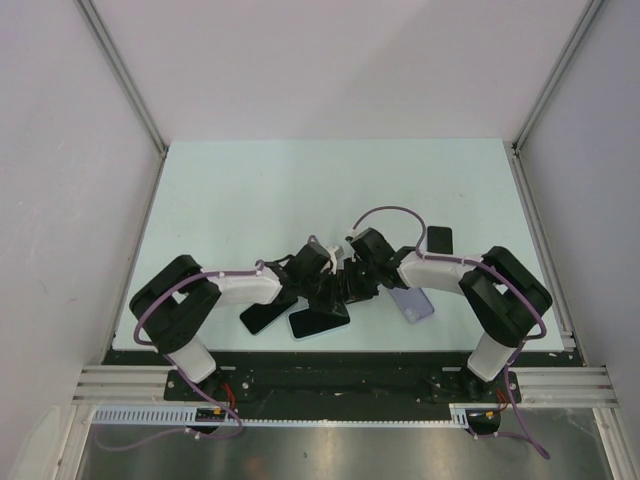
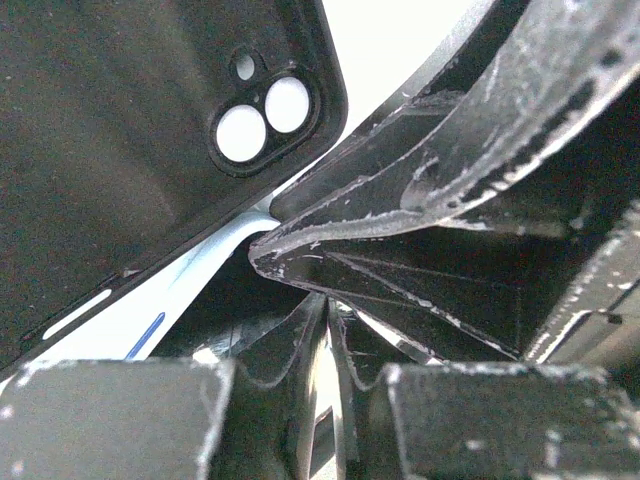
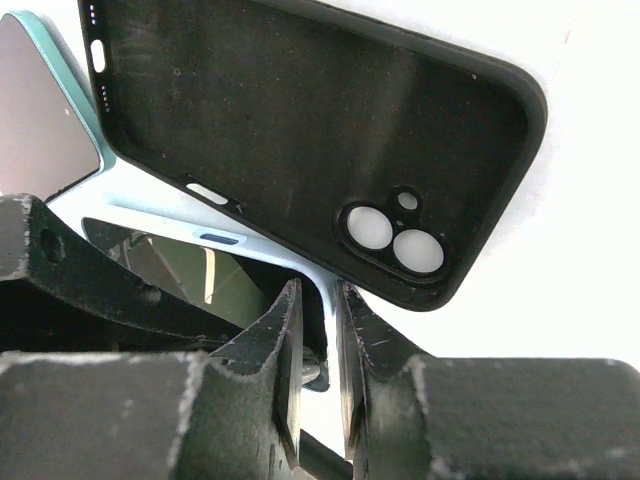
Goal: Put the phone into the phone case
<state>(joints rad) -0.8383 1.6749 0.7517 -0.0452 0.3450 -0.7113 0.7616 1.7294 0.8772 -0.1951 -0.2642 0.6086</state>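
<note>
The phone case (image 3: 300, 130) lies across the upper part of the right wrist view, its long axis running upper left to lower right, with the camera cut-out at the lower-right end. The pale-blue phone (image 3: 160, 218) shows along the case's lower edge, parallel and partly beneath it. At bottom centre the right gripper (image 3: 318, 300) stands narrow, nipping the phone's rim. The left gripper (image 2: 327, 320) is closed, on what I cannot tell

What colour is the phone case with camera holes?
Black phone case, clearest in right wrist view.
</note>
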